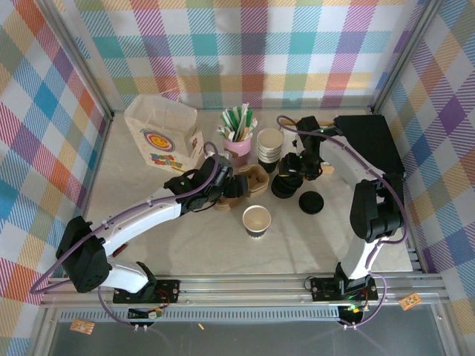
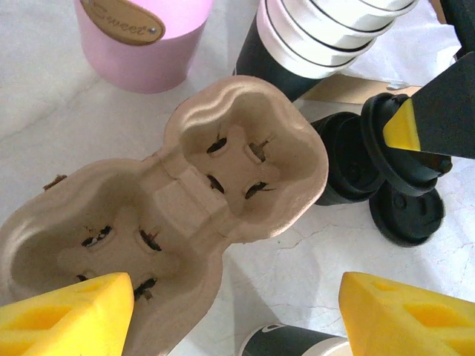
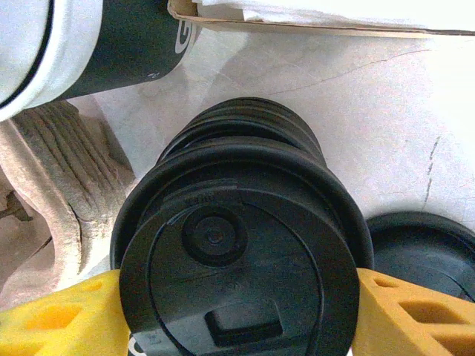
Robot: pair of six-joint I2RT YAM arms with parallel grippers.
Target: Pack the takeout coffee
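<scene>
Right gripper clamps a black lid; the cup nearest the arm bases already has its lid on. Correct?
Not quite. The cup is lidless, its cream inside showing in the top external view. The right gripper does clamp a black lid.

Left arm (image 1: 141, 216): white links, black joint housings, black base plate. Right arm (image 1: 369, 211): same white-and-black build, bulkier black upper section. Purple cable (image 1: 133, 210) routed along each arm. Left gripper (image 2: 230, 315) and right gripper (image 3: 237, 311): yellow foam pads (image 2: 67, 315) with moulded rectangular recesses.
</scene>
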